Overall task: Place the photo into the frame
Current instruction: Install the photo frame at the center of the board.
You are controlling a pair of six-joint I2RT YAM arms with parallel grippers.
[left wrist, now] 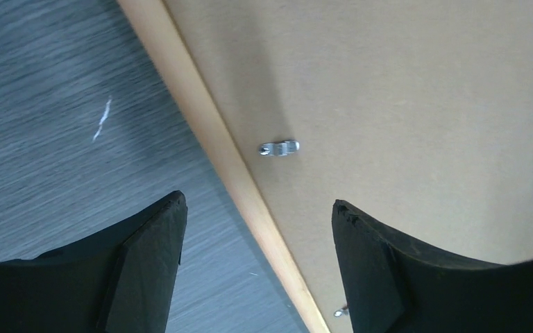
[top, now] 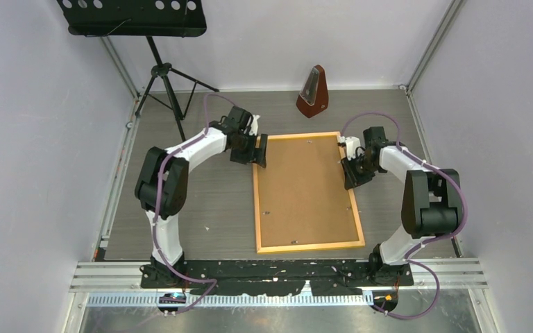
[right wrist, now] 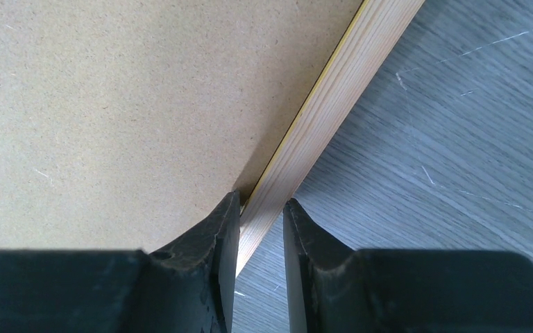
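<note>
Top view: thin yellow-orange wooden picture frame, brown fibreboard backing sheet uppermost, flat at centre of grey bench.
Left wrist: left end effector spread, straddling frame's left strip.
Right wrist: right end effector pinching frame's right strip.

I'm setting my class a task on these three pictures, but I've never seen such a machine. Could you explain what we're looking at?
These are two robot arms bolted to a table. The wide picture is taken from above and behind them; the other two come from cameras on their wrists. On the table lies a wooden frame, back upwards, filled by a brown backing board; no photo shows. Beyond stand a metronome and a music stand. The left end effector is open, straddling the frame's edge near a metal clip. The right end effector pinches the opposite edge.
</note>
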